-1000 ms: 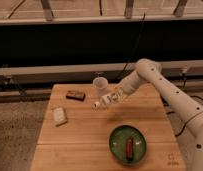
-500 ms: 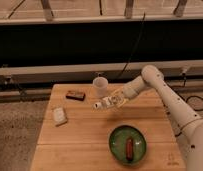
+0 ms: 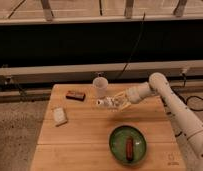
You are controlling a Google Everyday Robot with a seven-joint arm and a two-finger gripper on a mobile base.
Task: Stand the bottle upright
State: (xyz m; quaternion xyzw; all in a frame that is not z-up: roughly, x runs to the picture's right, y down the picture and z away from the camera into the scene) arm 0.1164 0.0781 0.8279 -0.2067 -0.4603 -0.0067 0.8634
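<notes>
The gripper [image 3: 115, 103] hangs low over the middle of the wooden table [image 3: 85, 150], at the end of a white arm [image 3: 167, 97] that reaches in from the right edge of the view. The bottle [image 3: 102, 103] is right at the gripper's tip, on the side away from the arm. It is a small whitish shape lying roughly level rather than upright, well above the boards. The two run together in the view, but the gripper is closed on the bottle. Just behind the gripper, towards the far edge of the table, stands a wider white cup [image 3: 100, 88], upright and close to the bottle but seemingly not touching it. Further out beyond the cup, away from the arm, a small dark flat bar [image 3: 75, 95] lies near the far edge. Well beyond the gripper's tip and a little nearer the camera, a pale packet [image 3: 59, 116] rests flat. On the near side of the gripper, well apart from it, sits a round green plate [image 3: 114, 136] with a reddish-brown sausage-like piece [image 3: 129, 148] lying in it
</notes>
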